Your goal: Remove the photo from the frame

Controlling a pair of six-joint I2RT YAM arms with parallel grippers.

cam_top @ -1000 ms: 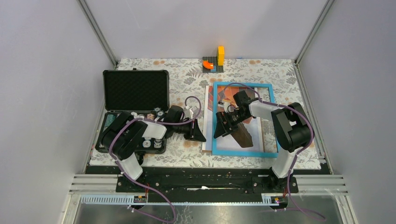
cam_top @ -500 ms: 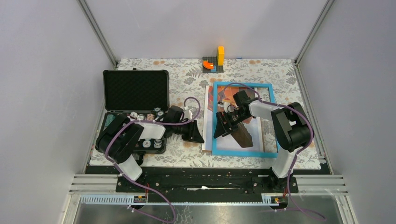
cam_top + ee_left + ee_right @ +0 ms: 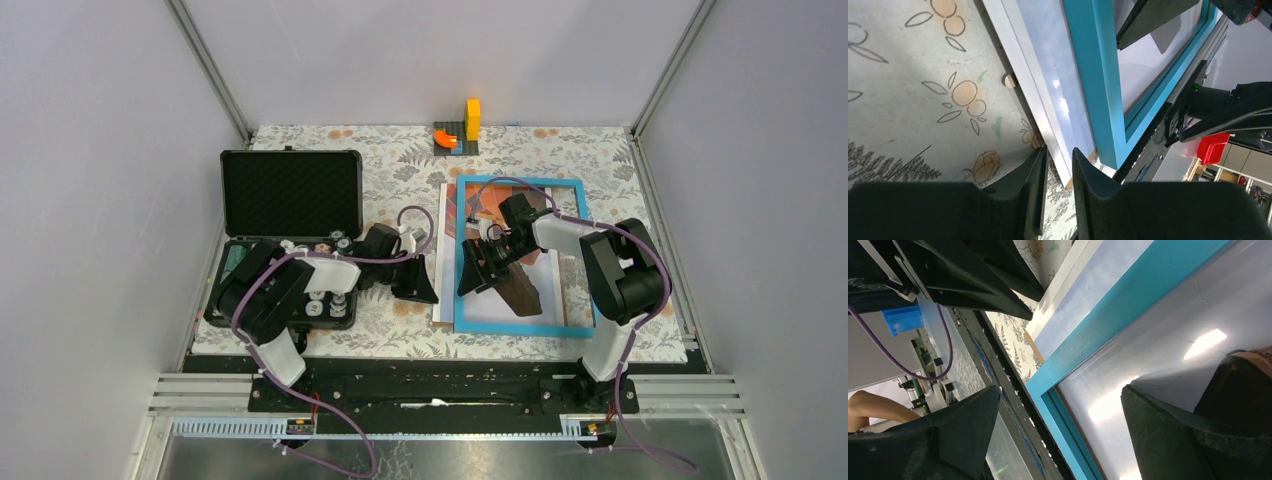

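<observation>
Clamping of the large balloon print (image 3: 1048, 90) by the narrowed left gripper (image 3: 1059, 155) could not be told. A flat pull toward the bench (image 3: 400, 160)'s left edge was advised, with the thin light-blue rectangular frame (image 3: 1098, 75) pinned by the spread right gripper (image 3: 1059, 390).

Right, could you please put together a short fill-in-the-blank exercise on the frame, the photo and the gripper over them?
The frame has a light ___ front border.
In the top view, the photo sticks out from the frame's ___ side.
The right gripper is over the frame with its jaws wide ___.
The foam-lined case with its lid up is ___.
Missing words: blue; left; open; black.
</observation>
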